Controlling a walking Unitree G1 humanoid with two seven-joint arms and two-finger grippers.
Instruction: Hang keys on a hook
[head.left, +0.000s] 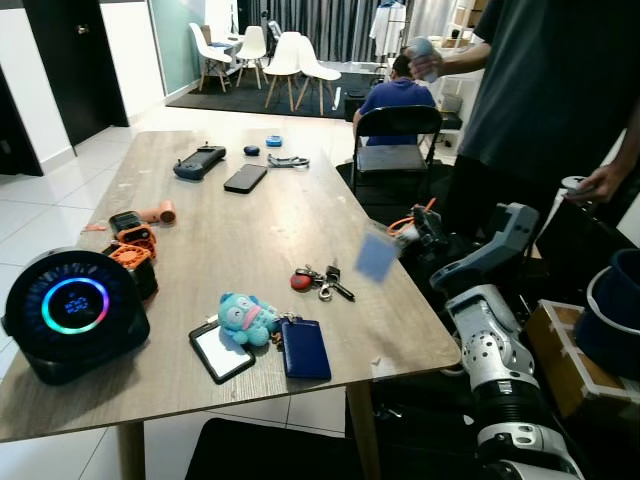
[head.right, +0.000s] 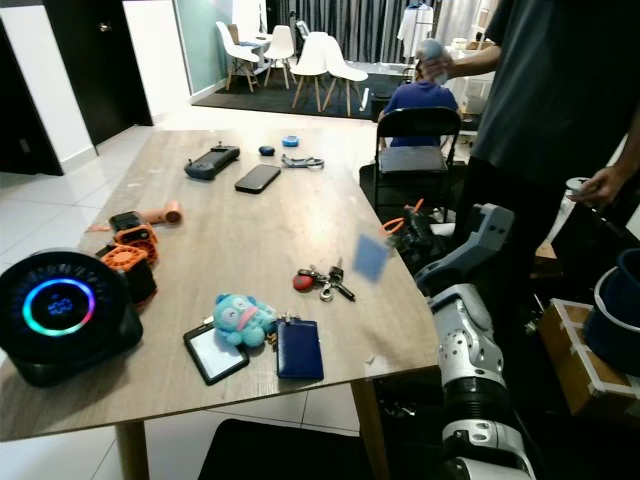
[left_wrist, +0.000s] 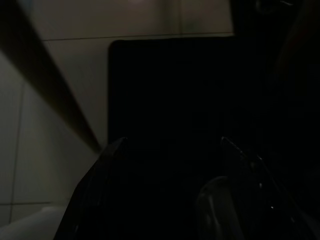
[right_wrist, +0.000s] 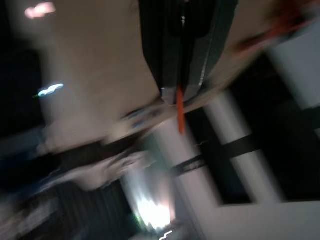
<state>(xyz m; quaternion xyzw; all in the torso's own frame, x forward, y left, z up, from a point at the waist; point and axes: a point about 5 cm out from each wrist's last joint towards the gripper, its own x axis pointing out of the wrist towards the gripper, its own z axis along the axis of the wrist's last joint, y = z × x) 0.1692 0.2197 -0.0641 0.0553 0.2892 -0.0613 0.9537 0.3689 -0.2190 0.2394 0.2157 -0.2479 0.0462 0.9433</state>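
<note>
speaker (head.left: 70, 312) with a glowing ring sits at the table's (head.left: 260, 230) near left corner, then a blue plush (head.left: 246, 318) beside a navy card holder (head.left: 304, 348). keys (head.left: 320, 281) lie flat on the wood near the right edge, untouched. right gripper (head.left: 405, 232) hangs just off that edge, fingers pressed together. a person (head.left: 540, 100) stands behind it.

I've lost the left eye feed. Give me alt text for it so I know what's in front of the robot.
A bunch of keys with a red fob lies near the right edge of a long wooden table, and the robot's right arm is raised beside that edge. Nearer the robot lie a blue plush and a navy card holder; a person stands to the right.
</note>
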